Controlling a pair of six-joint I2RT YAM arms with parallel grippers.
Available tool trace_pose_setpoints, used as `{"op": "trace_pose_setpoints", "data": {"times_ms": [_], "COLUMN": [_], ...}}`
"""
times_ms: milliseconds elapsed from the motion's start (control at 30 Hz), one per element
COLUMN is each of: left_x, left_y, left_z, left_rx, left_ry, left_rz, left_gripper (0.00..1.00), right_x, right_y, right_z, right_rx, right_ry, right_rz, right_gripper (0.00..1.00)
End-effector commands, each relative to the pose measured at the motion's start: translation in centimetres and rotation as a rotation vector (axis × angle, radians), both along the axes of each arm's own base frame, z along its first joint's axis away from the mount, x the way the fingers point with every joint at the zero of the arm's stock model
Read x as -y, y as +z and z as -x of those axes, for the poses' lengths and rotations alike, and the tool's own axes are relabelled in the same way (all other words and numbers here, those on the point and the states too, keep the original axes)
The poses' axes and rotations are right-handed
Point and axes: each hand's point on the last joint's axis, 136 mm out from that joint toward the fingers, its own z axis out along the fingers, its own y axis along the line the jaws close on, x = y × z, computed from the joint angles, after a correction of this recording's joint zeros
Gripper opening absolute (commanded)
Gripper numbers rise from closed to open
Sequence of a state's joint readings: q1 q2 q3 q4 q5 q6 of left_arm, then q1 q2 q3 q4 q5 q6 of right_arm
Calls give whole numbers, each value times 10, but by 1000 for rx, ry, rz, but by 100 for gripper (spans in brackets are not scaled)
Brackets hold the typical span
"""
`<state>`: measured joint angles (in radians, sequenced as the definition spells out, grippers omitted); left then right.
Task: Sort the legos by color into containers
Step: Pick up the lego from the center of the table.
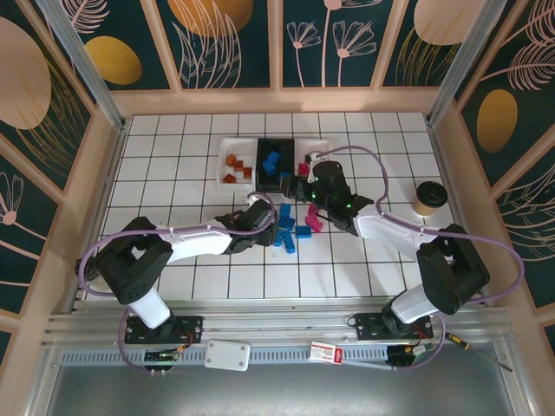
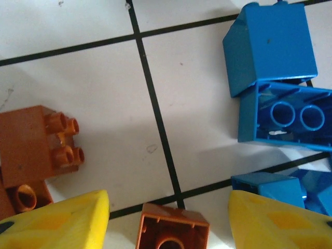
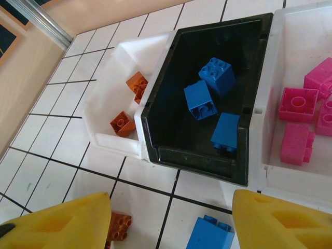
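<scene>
Orange-brown lego (image 2: pixel 172 229), cropped by frame edge, loose between parted left gripper (image 2: pixel 168 193) fingers; right gripper (image 3: pixel 171 194) likewise parted, empty, over half-seen blue lego (image 3: pixel 210 234).

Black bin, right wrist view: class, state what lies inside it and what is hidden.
Three blue bricks lie on the dark floor of the black bin, with no other colour among them. The floor directly beneath each brick is covered.
</scene>
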<state>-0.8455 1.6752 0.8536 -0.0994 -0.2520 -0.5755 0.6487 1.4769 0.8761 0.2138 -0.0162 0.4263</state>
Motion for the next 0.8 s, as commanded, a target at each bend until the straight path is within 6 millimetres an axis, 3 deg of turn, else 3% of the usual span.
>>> {"op": "trace_pose_setpoints", "data": {"times_ms": [0,100,267,433,633,767], "left_x": [-6,-8,-23,-35,-29,-29], "left_y": [-11,-15,-25,-37,-44,-38], "left_z": [1,5,14,24,32,31], "left_rx": [-12,-27,-50,-77,-119,-105], "left_ry": [-9,-11,5,7,-21,-13], "left_rz": [-61,-64,-110,-140,-110,-92], "left_gripper": [63,61,72,55,58,46], "right_x": [7,7,6,6,4,5], "right_y": [16,17,18,20,17,15], "right_z": [-2,-1,-2,-2,-3,-3], "right_rx": [40,40,40,42,33,30], "right_ry": [-31,-30,-32,-33,-30,-34], "right_rz": [-22,-21,-32,-44,-46,-44], "right_gripper": [64,64,64,64,64,64]}}
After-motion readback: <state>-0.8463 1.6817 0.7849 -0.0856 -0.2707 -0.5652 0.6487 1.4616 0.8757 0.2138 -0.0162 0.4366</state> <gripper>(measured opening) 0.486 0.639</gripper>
